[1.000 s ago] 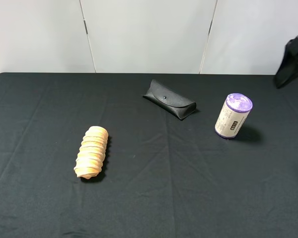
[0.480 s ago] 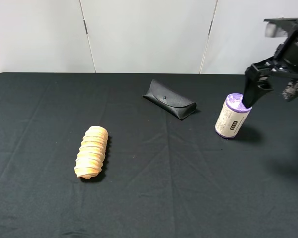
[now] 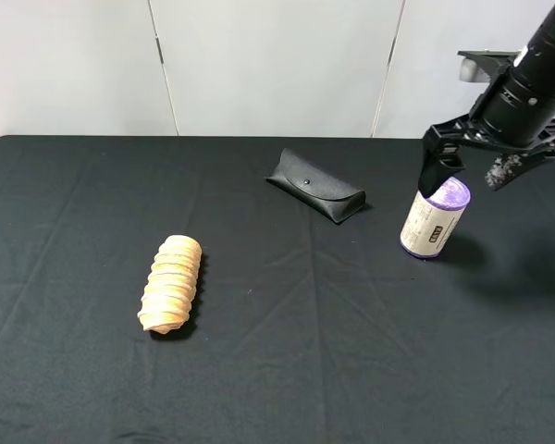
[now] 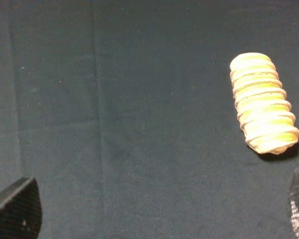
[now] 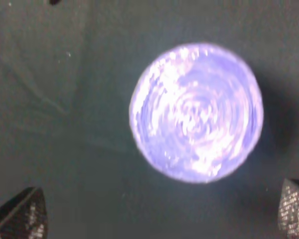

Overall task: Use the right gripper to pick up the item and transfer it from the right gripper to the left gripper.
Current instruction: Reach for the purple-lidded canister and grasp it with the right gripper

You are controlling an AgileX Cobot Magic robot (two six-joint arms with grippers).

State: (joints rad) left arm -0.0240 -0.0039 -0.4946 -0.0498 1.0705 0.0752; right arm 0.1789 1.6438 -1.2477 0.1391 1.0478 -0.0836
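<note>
— The left gripper (image 4: pixel 159 214)?
— Spread wide over the black cloth (image 4: pixel 114 124), with the tan spiral piece (image 4: pixel 263 102) off to one side.
— And the right gripper (image 3: pixel 464 176)?
— Jaws wide apart and gripping nothing. The item (image 3: pixel 432 222) stands upright directly beneath it. The glasses case (image 3: pixel 314 186) lies well apart on its left, and the table's back edge (image 3: pixel 259 138) is near behind.

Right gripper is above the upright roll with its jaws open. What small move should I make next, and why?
Probably lower the right gripper straight down, centring it slightly on the way. It hangs open above the roll, which stands upright, and in the right wrist view the purple end sits nearer one finger. Close only once the fingers flank its sides.
</note>
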